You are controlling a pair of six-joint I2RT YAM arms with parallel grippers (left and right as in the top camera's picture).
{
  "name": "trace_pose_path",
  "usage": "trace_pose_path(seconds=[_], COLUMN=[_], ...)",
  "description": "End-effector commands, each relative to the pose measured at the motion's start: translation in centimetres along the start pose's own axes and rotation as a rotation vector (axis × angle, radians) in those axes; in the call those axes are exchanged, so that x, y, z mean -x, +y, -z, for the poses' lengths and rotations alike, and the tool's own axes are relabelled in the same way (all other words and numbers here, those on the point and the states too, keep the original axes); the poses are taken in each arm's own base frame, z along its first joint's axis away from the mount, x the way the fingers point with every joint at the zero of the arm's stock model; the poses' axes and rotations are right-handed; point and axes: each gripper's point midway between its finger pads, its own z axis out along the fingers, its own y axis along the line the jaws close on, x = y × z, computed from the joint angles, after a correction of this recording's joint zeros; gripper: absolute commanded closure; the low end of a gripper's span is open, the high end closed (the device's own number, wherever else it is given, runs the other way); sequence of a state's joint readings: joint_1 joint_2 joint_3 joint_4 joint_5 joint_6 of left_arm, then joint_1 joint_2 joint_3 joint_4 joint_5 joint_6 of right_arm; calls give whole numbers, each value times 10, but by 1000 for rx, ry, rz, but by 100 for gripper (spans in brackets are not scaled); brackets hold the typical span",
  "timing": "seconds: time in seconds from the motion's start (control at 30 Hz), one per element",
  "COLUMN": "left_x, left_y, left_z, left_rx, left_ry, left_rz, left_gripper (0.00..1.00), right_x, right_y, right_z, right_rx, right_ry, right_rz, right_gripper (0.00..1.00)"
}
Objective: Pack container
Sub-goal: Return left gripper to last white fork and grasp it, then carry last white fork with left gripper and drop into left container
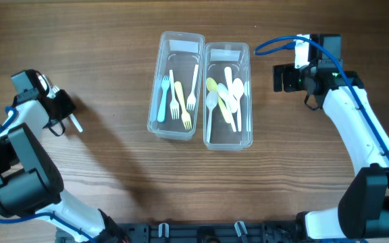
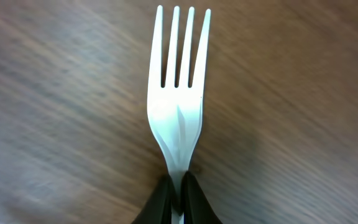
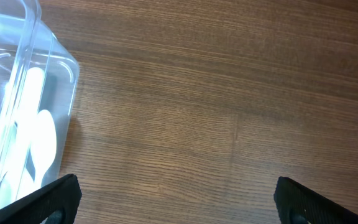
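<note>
At the far left of the table [image 1: 113,40], the left gripper [image 1: 65,111] is closed on the neck of a white fork [image 2: 178,106]; the wrist view shows the dark fingertips pinching the handle just below the bowl, tines pointing straight away from the camera, bare wood beneath; only a short white length of the fork shows in the overhead, so its heading there is hard to read. Two clear containers stand side by side, touching, at table centre; the fork container [image 1: 175,40] is the one nearer the left arm and already holds several forks laid lengthwise; the spoon container [image 1: 227,50] sits on its far side. The fork container lies to the right of the left gripper, well apart, with its long axis running away from the robot; judgement: the held fork must travel rightward and be turned parallel to that axis before release. The right gripper [image 3: 176,202] hovers just beside the spoon container, fingers spread wide, holding nothing; it is nearer the containers but carries no item.
</note>
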State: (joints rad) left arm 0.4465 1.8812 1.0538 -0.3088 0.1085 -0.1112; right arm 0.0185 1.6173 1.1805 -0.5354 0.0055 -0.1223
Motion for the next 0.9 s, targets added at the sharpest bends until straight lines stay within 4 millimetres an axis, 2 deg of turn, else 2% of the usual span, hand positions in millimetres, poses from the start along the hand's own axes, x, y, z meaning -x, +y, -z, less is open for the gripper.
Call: trace_pose_path(seconds=[0.0, 0.23, 0.37, 0.47, 0.53, 0.6, 0.7, 0.87], left_x=[19, 39, 37, 20, 7, -6, -38, -72], left_y=[-38, -101, -148, -190, -212, -232, -271, -308], left_z=[26, 83, 125, 157, 170, 177, 188, 193], left_rx=[-205, -485, -669, -828, -882, -915, -984, -995], left_ry=[-60, -166, -210, -202, -191, -179, -141, -123], left_rz=[-5, -100, -210, -306, -361, -409, -506, -605], left_gripper=[96, 96, 96, 96, 96, 96, 96, 96], right_x=[2, 2, 2, 2, 2, 2, 2, 2], right_y=[-3, -3, -3, -3, -3, -3, -3, -3], right_z=[2, 2, 2, 2, 2, 2, 2, 2], right_rx=[-17, -17, -17, -17, -17, -17, -18, -18], right_ry=[-8, -8, -8, -8, -8, -8, -8, -8], right_rz=[9, 9, 9, 9, 9, 9, 9, 9], right_gripper=[0, 0, 0, 0, 0, 0, 0, 0])
